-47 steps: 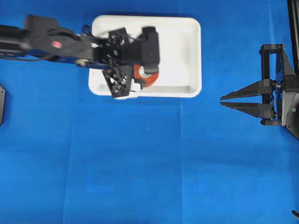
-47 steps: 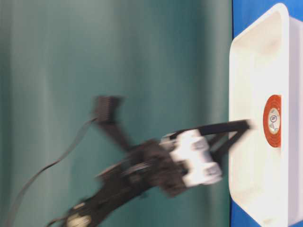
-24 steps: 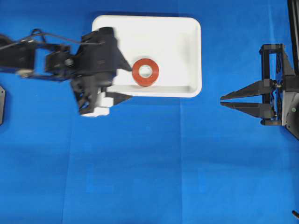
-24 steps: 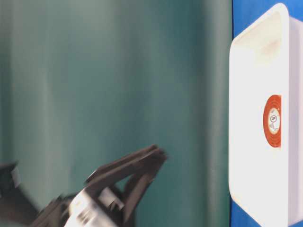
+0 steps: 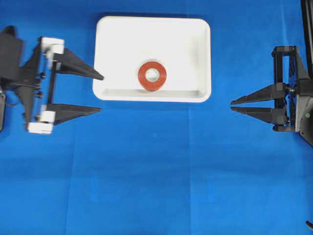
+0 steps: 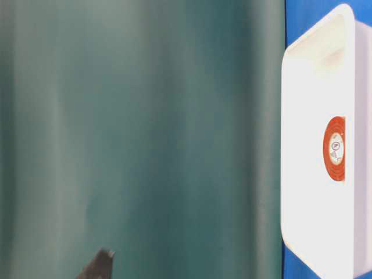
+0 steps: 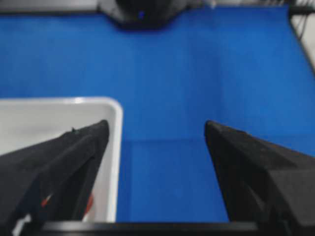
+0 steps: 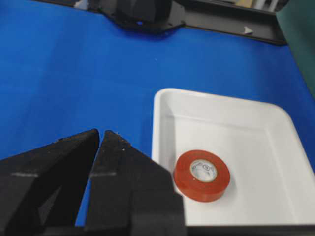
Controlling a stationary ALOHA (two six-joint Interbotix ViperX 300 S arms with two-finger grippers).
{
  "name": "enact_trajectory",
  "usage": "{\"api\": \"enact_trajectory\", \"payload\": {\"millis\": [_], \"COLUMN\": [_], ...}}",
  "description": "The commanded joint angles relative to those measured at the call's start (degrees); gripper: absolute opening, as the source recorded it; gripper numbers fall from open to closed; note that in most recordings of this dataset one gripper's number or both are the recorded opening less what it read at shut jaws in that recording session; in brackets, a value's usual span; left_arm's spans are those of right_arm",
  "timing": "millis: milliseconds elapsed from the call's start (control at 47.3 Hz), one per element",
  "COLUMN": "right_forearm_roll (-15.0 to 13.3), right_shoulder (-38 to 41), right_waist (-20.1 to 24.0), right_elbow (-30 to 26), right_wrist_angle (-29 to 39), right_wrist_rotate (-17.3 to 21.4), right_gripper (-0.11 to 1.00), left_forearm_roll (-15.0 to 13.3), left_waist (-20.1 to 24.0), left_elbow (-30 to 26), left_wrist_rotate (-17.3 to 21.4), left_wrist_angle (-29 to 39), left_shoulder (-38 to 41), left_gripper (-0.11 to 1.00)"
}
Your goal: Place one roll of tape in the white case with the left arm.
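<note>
- The roll of tape [image 5: 152,76] lies flat inside the white case [image 5: 195,29], toward the case's lower edge in the overhead view and about midway from left to right — hole facing up, close to the near rim but apart from it.
- Judged from its look, the roll is light and stiff: a firm ring with a hard pale core that should not squash under a squeeze. Its smooth orange-red side could slip a little against hard prongs. The natural hold would be across the outer wall, or with one prong dropped through the centre hole and the other on the outside.
- The left pincer [image 5: 99,93] sits off the case's left side, prongs pointing toward it and spread wide with nothing between them; the upper tip is just over the case's left rim. The roll is well apart from it, further inside the case.
- The right pincer [image 5: 233,105] rests over the blue bench [image 5: 156,171] to the right of the case, its prongs nearly together and empty.
- With the roll lying in the case and the left pincer clear, the placing looks done.
</note>
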Motion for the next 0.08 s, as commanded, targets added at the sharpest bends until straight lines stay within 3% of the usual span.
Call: {"api": "enact_trajectory", "payload": {"millis": [0, 63], "right_forearm_roll": [0.18, 0.18], "right_shoulder": [0.09, 0.09], "right_waist": [-0.09, -0.09], "right_elbow": [-0.7, -0.7], "right_wrist_angle": [-0.7, -0.97], "right_wrist_rotate": [0.09, 0.09], "right_gripper": [-0.11, -0.11], "left_forearm_roll": [-0.18, -0.18], "left_waist": [-0.26, -0.26], "left_elbow": [1.58, 3.16], "left_wrist_rotate": [-0.09, -0.26], "left_wrist_angle": [-2.29, -3.16], "left_shoulder": [-2.55, -3.43], "left_gripper": [0.75, 0.75]}}
